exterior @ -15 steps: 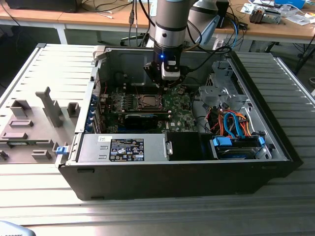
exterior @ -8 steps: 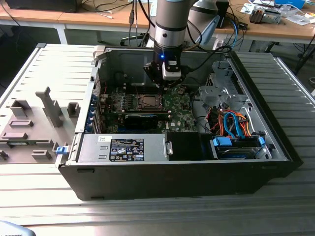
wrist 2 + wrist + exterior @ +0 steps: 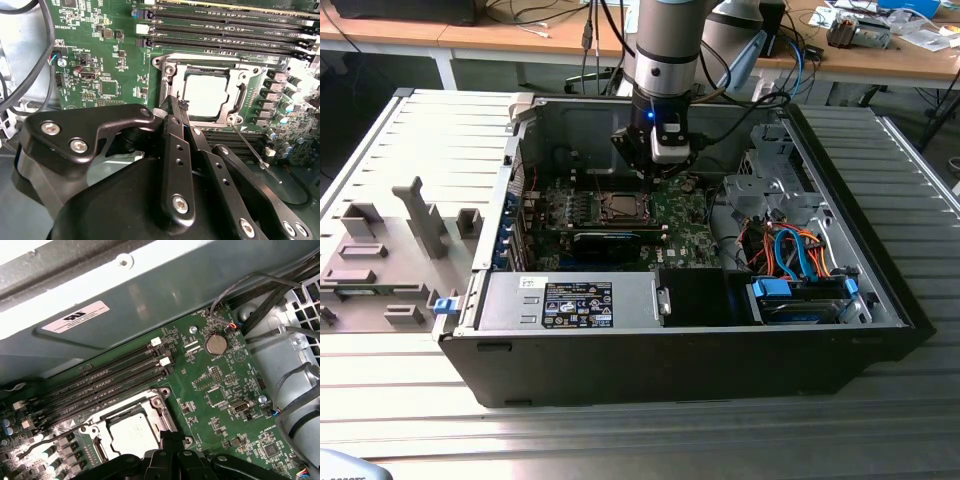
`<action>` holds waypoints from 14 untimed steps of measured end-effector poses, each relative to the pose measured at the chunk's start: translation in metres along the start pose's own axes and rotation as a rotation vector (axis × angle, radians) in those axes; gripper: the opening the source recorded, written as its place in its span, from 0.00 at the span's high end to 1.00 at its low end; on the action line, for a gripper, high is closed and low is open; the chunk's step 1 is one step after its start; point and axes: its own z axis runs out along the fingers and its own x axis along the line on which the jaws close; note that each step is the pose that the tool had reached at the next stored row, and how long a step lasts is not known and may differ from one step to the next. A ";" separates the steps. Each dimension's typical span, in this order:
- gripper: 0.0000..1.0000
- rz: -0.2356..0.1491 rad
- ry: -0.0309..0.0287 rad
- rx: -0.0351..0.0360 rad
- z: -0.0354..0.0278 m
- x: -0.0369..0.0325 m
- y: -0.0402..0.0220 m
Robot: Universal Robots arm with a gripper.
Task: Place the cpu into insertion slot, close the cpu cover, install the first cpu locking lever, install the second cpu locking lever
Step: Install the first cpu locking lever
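The gripper (image 3: pixel 173 101), drawn narrow on nothing visible, hangs at the rim of the square silver-edged insertion slot (image 3: pixel 161 62), seemingly to push rather than grasp, as the flat silvery-grey cpu (image 3: pixel 205 95) already sits inside beneath the thin windowed metal cpu cover (image 3: pixel 241 90).
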 end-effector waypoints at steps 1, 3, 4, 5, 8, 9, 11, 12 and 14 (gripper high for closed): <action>0.89 -0.003 -0.0001 0.0000 0.0000 0.0000 0.0000; 0.89 -0.010 0.0000 0.0001 0.0000 0.0000 0.0000; 0.89 -0.014 -0.0001 0.0002 0.0000 0.0000 0.0000; 0.89 -0.016 -0.0001 0.0002 0.0000 0.0000 0.0000; 0.89 -0.024 -0.0001 0.0003 0.0000 0.0000 0.0000; 0.89 -0.029 -0.0002 0.0003 0.0000 0.0000 0.0000; 0.89 -0.033 -0.0002 0.0004 0.0000 0.0000 0.0000; 0.89 -0.036 -0.0002 0.0004 0.0000 0.0000 0.0000; 0.89 -0.041 -0.0003 0.0004 0.0000 0.0000 0.0000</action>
